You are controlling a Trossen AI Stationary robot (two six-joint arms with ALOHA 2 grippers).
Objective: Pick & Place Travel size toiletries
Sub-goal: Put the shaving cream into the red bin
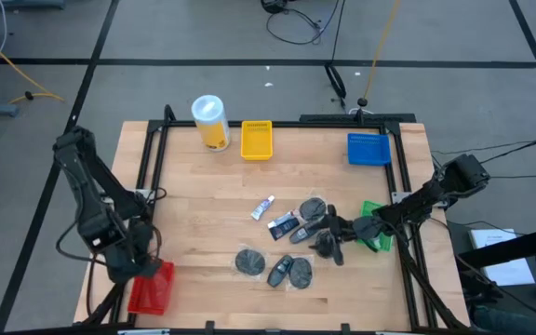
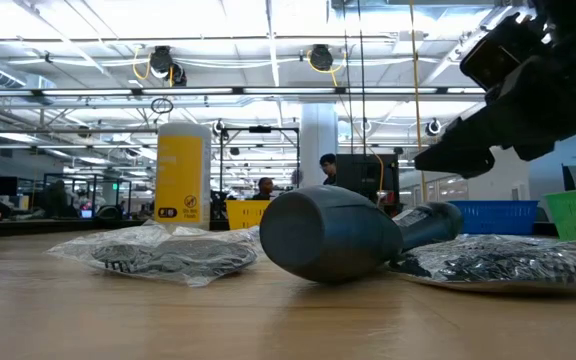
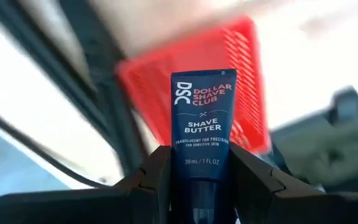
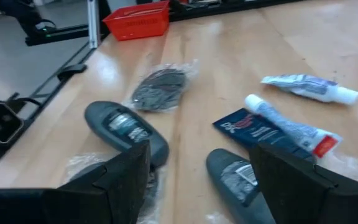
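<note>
— Two arms show over the counter (image 1: 203, 214); where is each one?

— The left gripper (image 1: 142, 265) hangs at the near left corner, just over the red tray (image 1: 152, 288). Its fingers (image 3: 157, 180) are clamped on a dark blue tube (image 3: 202, 124) printed "Dollar Shave Club Shave Butter", and the left wrist view shows the red tray right behind that tube.

— And the right one?

— The right gripper (image 1: 328, 244) reaches in from the right edge, past the green tray (image 1: 377, 233), to the cluster of toiletries in the middle. Its fingers (image 4: 126, 177) stand spread apart, holding nothing, with a dark grey oblong pack (image 4: 126, 130) between and just ahead of them.

— What lies in that cluster?

— A white and light-blue tube with a red end (image 1: 264, 207), a dark blue flat pack (image 1: 284, 224) beside it, two round dark discs in clear wrap (image 1: 249, 261) and one more oblong pack (image 1: 289, 272) nearer the front edge. All rest on the wood, close together, some touching.

— Anything at the far edge?

— A yellow canister with a white lid (image 1: 210, 122) stands upright, a yellow tray (image 1: 257, 140) just beside it, and a blue tray (image 1: 368, 149) farther right.
</note>
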